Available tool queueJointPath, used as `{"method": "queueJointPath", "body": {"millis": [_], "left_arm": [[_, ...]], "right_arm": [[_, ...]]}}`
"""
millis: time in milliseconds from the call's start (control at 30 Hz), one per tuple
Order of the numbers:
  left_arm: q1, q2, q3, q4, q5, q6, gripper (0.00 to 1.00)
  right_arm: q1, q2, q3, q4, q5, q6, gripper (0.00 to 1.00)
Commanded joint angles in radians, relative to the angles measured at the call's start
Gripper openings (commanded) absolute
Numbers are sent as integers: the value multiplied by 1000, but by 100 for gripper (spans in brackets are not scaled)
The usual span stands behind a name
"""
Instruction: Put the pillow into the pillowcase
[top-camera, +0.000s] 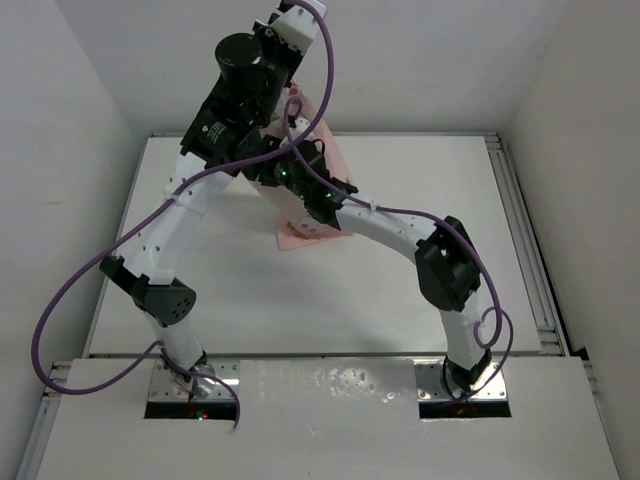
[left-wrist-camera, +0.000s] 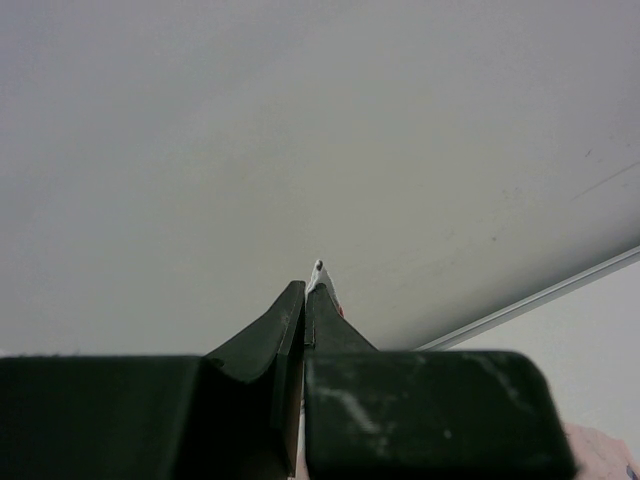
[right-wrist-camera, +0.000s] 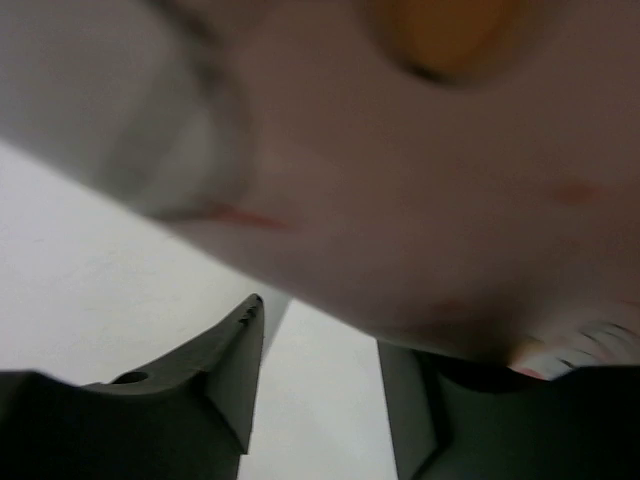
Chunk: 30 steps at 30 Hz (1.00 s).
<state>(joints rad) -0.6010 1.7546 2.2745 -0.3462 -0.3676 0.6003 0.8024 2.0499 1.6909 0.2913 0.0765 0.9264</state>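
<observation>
The pink pillowcase (top-camera: 308, 232) hangs in the air above the middle of the table, its lower end just over the surface. High above it, my left gripper (left-wrist-camera: 305, 290) is shut on its top edge, and a sliver of fabric (left-wrist-camera: 320, 270) pokes past the fingertips. My right gripper (right-wrist-camera: 320, 330) sits close against the side of the hanging pillowcase (right-wrist-camera: 420, 220). It is open, with bare table showing in the gap, and fabric drapes over its right finger. The pillow is hidden. An orange blotch (right-wrist-camera: 440, 30) is too blurred to name.
The white table (top-camera: 300, 310) is walled in at the back and both sides. A metal rail (top-camera: 530, 260) runs along its right edge. Both arms cross in front of the hanging fabric, and a purple cable (top-camera: 80, 290) loops out to the left.
</observation>
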Motion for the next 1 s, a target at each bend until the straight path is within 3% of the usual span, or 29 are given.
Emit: {"method": "queueJointPath", "body": {"millis": [0, 100, 433, 600, 833, 967], "left_arm": [[-13, -27, 39, 138, -2, 12, 0], [-14, -24, 37, 145, 15, 12, 0], [-20, -24, 26, 157, 29, 9, 0], [-28, -26, 26, 159, 27, 3, 0], [-37, -40, 23, 151, 25, 0, 0], [-42, -46, 23, 142, 25, -8, 0]], "right_arm": [[15, -65, -52, 34, 124, -38, 49], [18, -56, -62, 83, 131, -81, 56], [32, -20, -34, 141, 115, -179, 53], [40, 4, 7, 141, 196, -170, 53], [40, 65, 88, 143, 344, -150, 48], [38, 124, 174, 121, 397, -144, 38]]}}
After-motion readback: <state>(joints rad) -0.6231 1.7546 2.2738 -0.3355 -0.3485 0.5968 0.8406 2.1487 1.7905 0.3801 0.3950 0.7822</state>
